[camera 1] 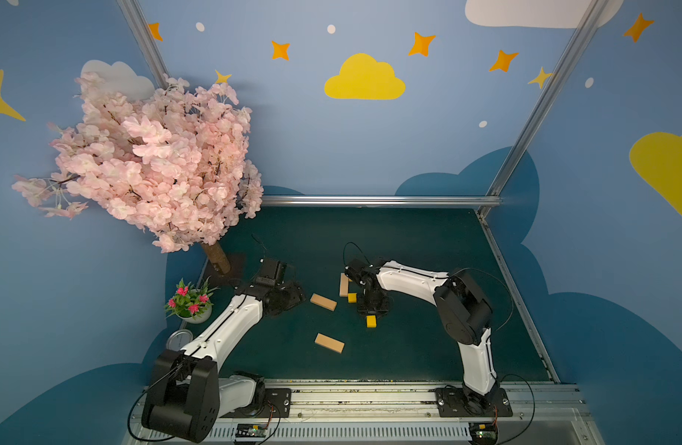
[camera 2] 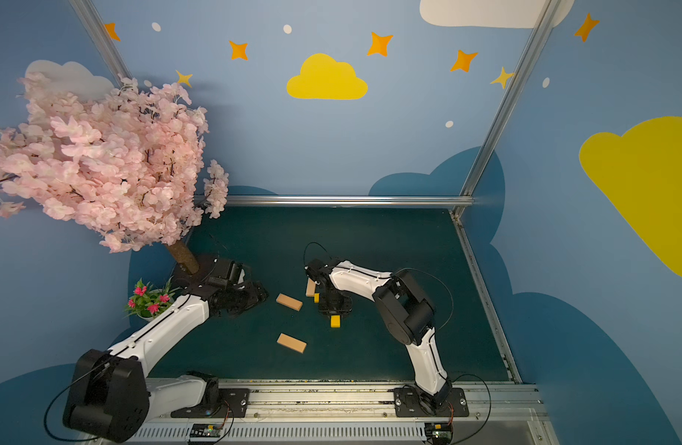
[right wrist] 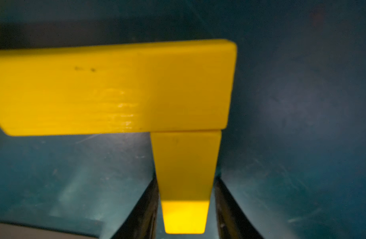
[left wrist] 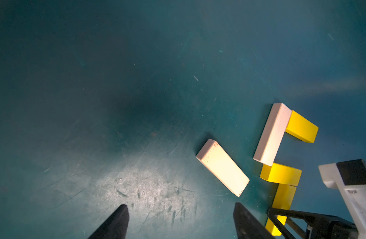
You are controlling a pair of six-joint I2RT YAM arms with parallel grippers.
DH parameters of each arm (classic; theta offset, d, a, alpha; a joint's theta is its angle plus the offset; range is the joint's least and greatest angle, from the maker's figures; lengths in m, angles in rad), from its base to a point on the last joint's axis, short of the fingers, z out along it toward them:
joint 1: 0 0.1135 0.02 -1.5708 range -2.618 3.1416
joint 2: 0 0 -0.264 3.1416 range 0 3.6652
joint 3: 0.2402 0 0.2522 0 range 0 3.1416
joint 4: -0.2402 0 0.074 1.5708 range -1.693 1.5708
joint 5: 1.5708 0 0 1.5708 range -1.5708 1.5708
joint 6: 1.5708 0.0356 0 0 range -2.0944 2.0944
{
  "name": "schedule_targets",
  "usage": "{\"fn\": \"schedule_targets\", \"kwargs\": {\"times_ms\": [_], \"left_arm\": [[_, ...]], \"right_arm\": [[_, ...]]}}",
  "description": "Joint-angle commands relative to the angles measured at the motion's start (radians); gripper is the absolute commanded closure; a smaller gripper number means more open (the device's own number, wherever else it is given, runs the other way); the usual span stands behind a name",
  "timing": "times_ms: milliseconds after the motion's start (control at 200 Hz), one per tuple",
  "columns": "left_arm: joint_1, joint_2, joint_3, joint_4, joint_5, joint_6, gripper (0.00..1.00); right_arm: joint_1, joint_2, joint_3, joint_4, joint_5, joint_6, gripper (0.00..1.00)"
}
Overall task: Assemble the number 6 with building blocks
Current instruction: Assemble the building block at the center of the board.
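Observation:
Three building blocks lie joined on the green mat: a tan bar with a yellow bar at one end and a second yellow bar at the other. A third yellow bar butts end-on against that second one. My right gripper straddles this third bar, open, with thin gaps on both sides. In both top views only that bar's end shows below the right gripper. Two loose tan blocks lie left of it. My left gripper is open and empty beside the nearer one.
A pink blossom tree stands at the back left with its trunk on the mat. A potted plant and a round metal lid sit by the left arm. Aluminium rails border the mat.

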Motion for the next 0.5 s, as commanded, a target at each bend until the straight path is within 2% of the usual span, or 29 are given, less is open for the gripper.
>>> {"fn": "schedule_targets", "kwargs": {"times_ms": [0, 65, 110, 340, 496], "left_arm": [[-0.002, 0.009, -0.002, -0.015, -0.007, 0.016, 0.19], [-0.002, 0.008, -0.002, -0.017, -0.008, 0.015, 0.19], [-0.002, 0.007, -0.002, -0.018, -0.008, 0.015, 0.19], [-0.002, -0.002, 0.007, -0.037, -0.005, -0.006, 0.19], [-0.004, 0.008, 0.037, -0.071, -0.014, -0.088, 0.20]], "right_arm": [[-0.005, 0.031, 0.012, -0.022, 0.010, 0.000, 0.30], [-0.004, 0.029, 0.010, -0.024, 0.011, 0.002, 0.19], [-0.004, 0.025, 0.008, -0.023, 0.014, 0.003, 0.15], [-0.004, -0.061, 0.026, -0.056, 0.031, -0.004, 0.13], [-0.009, -0.190, 0.076, -0.077, 0.037, -0.052, 0.12]]}}
